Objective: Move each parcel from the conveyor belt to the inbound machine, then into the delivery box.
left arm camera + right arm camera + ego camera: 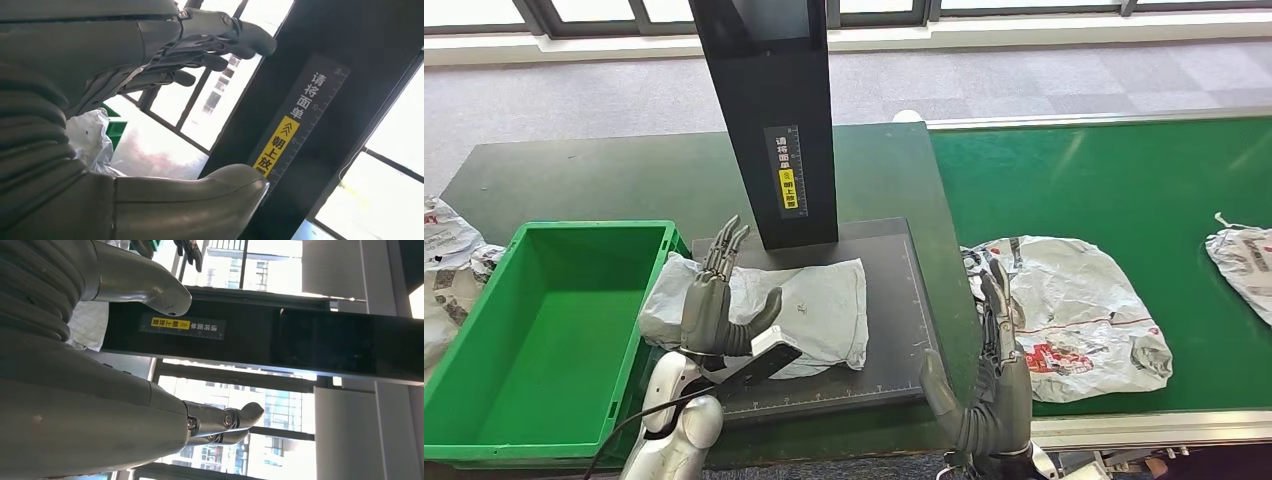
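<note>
Label on the black post (769,110) of the scanning machine: white Chinese characters "请将面单", then a yellow patch with "朝上放" and an arrow, ruler ticks alongside. The label (295,130) reads clearly in the left wrist view.

Grey parcel (799,310) lies flat on the machine's dark platform (894,340), its left end hanging over toward the green crate (544,330). Nothing visible inside the crate.

White parcel (1074,310) with red and black print, not readable, sits on the green conveyor belt (1114,190); another parcel (1246,262) at the belt's right edge. Crumpled printed bags (449,262) left of the crate.

Left hand (719,305) spread wide over the grey parcel's left end, holding nothing. Right hand (994,385) also spread, holding nothing, at the platform's front right corner beside the white parcel.
</note>
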